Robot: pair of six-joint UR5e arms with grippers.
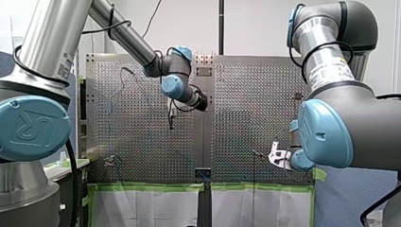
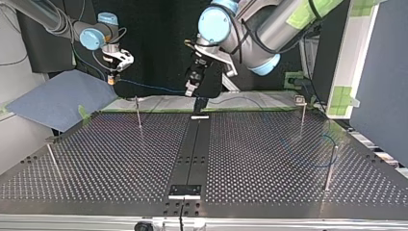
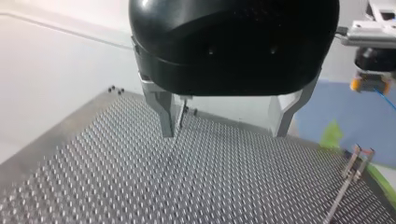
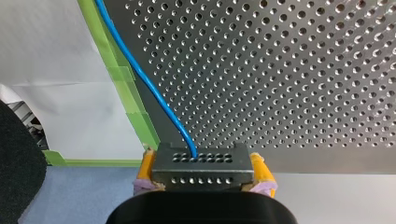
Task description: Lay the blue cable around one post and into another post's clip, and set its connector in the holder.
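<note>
You have the perforated table [image 2: 269,159] with thin posts [image 2: 138,113] standing on it. The left gripper [image 3: 224,133] hangs above it, its metal fingers [image 3: 163,114] spread wide with nothing between them. The right gripper [image 4: 203,171] sits just past the table's edge, its yellow pads [image 4: 147,170] clamped on the dark connector [image 4: 201,161]. The blue cable [image 4: 147,84] runs from the connector beside the green tape [image 4: 119,74].

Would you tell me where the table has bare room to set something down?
Top view: bare table between the left posts and the centre strip, and in the near right half. Crowded at the far middle by my left gripper, and by the right posts where the cable loops.
</note>
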